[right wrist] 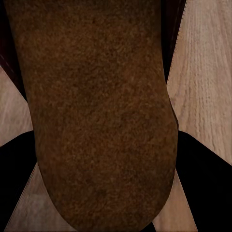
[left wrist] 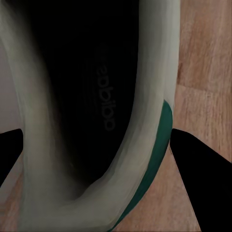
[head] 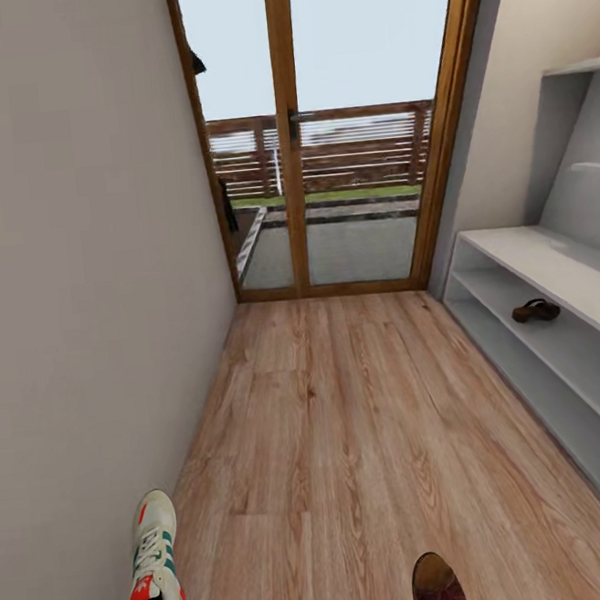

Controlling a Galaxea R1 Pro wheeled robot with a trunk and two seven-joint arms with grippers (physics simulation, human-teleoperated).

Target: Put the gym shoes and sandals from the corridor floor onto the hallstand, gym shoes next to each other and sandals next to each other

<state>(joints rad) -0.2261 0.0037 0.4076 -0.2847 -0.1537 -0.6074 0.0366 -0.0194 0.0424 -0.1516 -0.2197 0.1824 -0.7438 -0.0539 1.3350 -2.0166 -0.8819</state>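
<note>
Facing: glass door (head: 339, 131) at the corridor's end, plank floor (head: 350, 442) ahead.
Left gripper (left wrist: 96, 159): clenched on a sneaker (left wrist: 145, 121) (dark opening and green stripe between the black fingers (left wrist: 200, 174)); same sneaker at the head view's lower left (head: 154, 571).
Right gripper (right wrist: 104, 183): grasping a sandal (right wrist: 96, 121), its brown footbed between the fingers (right wrist: 205, 179); toe at the head view's bottom edge (head: 438, 585).
Rack (head: 554, 266): at right, second sandal (head: 535, 310) on its upper slot shelf.
</note>
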